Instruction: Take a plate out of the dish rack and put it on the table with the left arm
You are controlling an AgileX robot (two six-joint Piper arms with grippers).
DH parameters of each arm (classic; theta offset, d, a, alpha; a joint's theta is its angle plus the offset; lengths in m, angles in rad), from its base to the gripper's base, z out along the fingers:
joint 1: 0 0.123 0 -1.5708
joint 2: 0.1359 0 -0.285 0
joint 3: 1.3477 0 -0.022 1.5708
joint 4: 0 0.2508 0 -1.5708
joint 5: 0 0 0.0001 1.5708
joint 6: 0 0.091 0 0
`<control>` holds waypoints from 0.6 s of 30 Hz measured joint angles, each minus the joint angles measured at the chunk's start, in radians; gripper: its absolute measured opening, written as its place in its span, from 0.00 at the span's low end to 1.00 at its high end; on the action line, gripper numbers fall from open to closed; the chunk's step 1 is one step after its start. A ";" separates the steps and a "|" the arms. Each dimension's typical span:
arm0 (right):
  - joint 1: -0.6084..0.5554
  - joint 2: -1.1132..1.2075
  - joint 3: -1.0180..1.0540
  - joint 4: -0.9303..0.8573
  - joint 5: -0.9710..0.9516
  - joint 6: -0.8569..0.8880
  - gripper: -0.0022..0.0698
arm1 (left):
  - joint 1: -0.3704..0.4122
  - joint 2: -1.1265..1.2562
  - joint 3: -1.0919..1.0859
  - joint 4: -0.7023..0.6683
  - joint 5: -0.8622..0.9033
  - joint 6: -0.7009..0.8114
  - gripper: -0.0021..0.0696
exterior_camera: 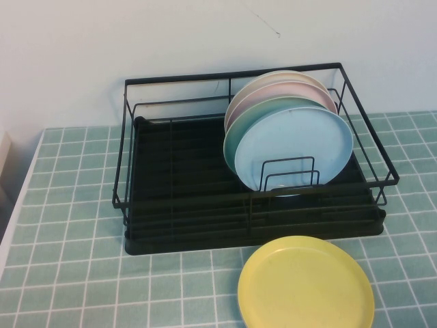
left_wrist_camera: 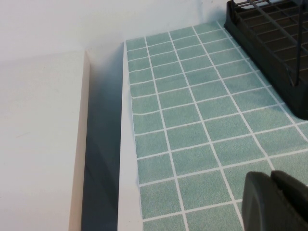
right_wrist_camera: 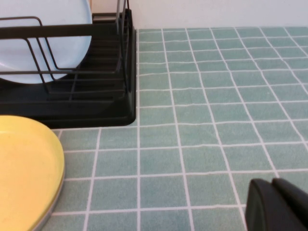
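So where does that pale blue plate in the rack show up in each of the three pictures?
High view: the sky-blue plate stands frontmost of the plates, right part of the dish rack.
Left wrist view: not in it; only a rack corner and the left pincer low over the table.
Right wrist view: plate at upper left behind rack wires; right pincer at bottom right.
Shared landmark: the dish rack.

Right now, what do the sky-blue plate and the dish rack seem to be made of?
The sky-blue plate looks like matte plastic or melamine: flat even colour, no glare. The dish rack seems black-coated metal wire over a ribbed, probably plastic tray. The left claw and right claw hover low over the table, apparently shut.
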State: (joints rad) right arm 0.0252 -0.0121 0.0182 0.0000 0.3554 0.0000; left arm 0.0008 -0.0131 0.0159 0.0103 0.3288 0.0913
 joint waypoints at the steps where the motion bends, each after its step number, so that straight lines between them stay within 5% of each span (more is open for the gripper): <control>1: 0.000 0.000 0.000 0.000 0.000 0.000 0.03 | 0.000 0.000 0.000 0.000 0.000 0.000 0.02; 9: 0.000 0.000 0.000 0.000 0.000 0.000 0.03 | 0.000 0.000 0.007 -0.026 -0.119 0.000 0.02; 18: 0.000 0.000 0.000 0.000 0.000 0.000 0.03 | 0.000 0.000 0.007 -0.179 -0.589 -0.052 0.02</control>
State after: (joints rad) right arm 0.0252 -0.0121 0.0182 0.0000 0.3554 0.0000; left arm 0.0008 -0.0131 0.0227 -0.1684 -0.2605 0.0389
